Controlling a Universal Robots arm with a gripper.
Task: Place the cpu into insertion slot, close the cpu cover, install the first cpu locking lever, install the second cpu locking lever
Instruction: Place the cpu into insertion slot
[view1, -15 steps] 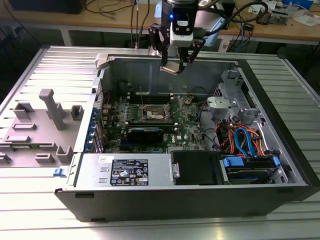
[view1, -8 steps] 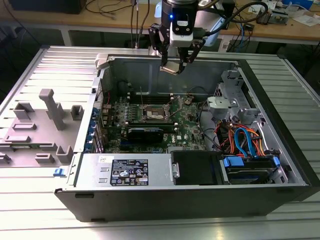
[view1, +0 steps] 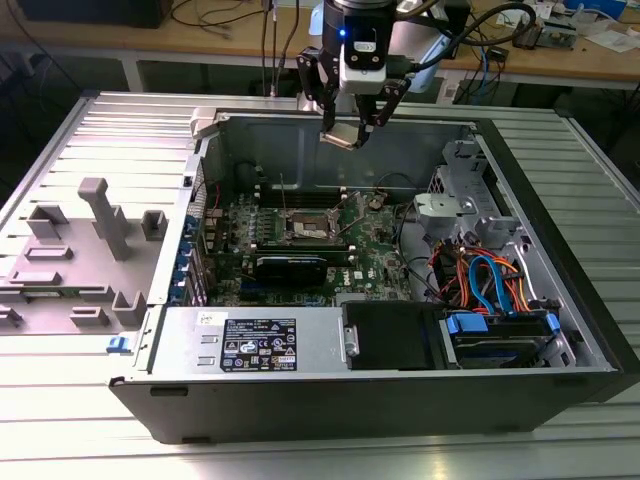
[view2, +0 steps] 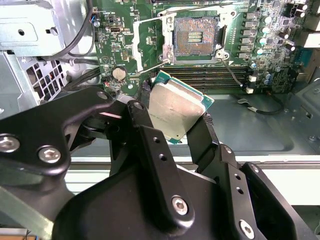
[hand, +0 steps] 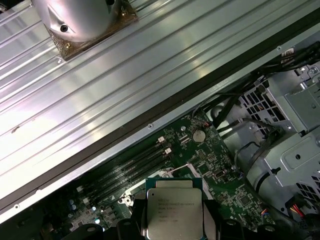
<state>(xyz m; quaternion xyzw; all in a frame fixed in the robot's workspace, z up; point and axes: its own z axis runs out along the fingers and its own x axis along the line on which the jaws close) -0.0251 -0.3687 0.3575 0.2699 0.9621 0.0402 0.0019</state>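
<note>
Matte black linkage jaws with silver screws (view2: 179, 204) beneath a silver wrist (view1: 362, 55).

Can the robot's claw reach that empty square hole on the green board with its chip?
Probably yes. The gripper, shut on the cpu, hangs above the open case, and the socket lies uncovered, contacts bare. Nothing looks to sit over it, though thin levers lie close beside it.

Arm hangs approx. vertical, wrist down, well above the socket (view1: 305, 228). The gripper (view1: 346, 128) has both fingers (view2: 150, 135) clamped on opp. edges of the cpu (view2: 175, 110), held tilted.
</note>
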